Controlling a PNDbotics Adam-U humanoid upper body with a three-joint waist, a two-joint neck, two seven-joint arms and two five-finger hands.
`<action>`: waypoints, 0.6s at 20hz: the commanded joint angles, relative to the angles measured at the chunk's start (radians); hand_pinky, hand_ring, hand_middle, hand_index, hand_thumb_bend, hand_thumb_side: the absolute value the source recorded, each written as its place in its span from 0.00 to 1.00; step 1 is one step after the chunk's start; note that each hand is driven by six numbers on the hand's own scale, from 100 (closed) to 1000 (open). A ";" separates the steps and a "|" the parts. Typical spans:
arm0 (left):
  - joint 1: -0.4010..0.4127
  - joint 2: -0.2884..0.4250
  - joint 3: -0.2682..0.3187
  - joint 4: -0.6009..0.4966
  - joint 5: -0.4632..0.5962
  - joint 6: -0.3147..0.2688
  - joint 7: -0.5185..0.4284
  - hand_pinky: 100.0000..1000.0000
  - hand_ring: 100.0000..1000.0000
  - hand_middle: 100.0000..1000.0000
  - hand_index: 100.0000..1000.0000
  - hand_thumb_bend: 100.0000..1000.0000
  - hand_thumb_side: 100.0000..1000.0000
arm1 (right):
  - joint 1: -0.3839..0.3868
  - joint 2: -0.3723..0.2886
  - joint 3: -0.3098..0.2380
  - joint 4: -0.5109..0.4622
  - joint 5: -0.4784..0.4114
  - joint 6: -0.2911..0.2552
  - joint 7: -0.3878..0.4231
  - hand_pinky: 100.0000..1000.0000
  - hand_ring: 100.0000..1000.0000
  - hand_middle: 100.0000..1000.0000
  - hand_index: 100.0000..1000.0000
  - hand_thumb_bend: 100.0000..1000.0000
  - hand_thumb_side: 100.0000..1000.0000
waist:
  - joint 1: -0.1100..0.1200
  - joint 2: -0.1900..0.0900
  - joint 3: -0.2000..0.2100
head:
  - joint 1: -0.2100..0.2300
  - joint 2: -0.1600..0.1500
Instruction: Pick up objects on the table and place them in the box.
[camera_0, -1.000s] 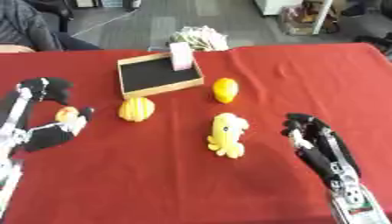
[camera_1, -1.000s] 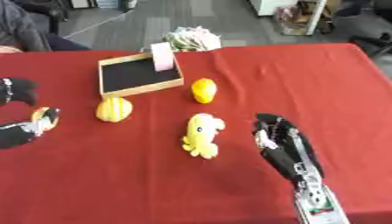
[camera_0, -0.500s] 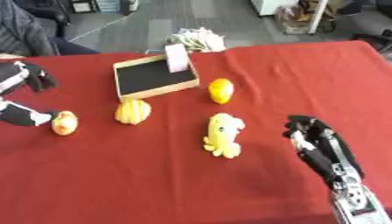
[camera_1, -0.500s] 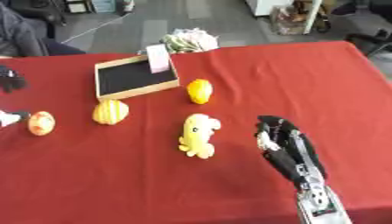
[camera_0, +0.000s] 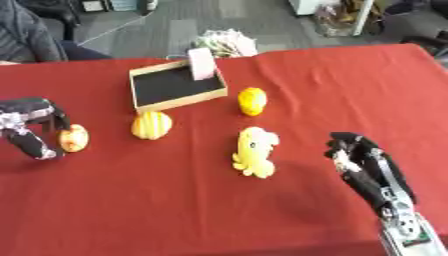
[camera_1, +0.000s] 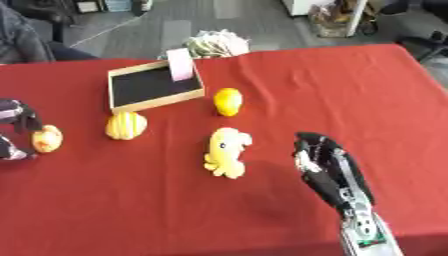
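left hand (camera_0: 33, 131) is curling around the apple (camera_0: 73, 138) on the counter (camera_0: 350, 85), apparently lining up a grasp | right hand (camera_0: 363, 165) is idling, fingers relaxed | box (camera_0: 173, 90) is lying open beyond, lid up for drops

We hold our left hand (camera_0: 31, 127) low at the left edge, fingers curled; our right hand (camera_0: 363, 165) rests open, fingers up
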 joint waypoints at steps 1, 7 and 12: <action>-0.028 0.002 0.025 0.016 -0.038 0.016 0.068 0.73 0.56 0.54 0.68 0.39 0.00 | -0.005 -0.011 -0.002 -0.010 0.000 -0.001 0.002 0.69 0.58 0.58 0.72 0.00 0.33 | 0.004 -0.026 -0.003 | -0.001 0.004; -0.037 -0.009 0.042 0.024 -0.063 0.045 0.157 0.73 0.55 0.53 0.67 0.40 0.00 | -0.004 -0.010 -0.003 -0.010 -0.001 -0.001 0.001 0.69 0.58 0.58 0.72 0.00 0.33 | 0.003 -0.025 -0.005 | -0.004 0.004; -0.042 -0.013 0.047 0.031 -0.061 0.054 0.165 0.73 0.56 0.53 0.67 0.40 0.00 | -0.005 -0.009 -0.003 -0.009 -0.001 -0.001 0.002 0.69 0.58 0.58 0.72 0.00 0.34 | 0.005 -0.024 -0.007 | -0.004 0.004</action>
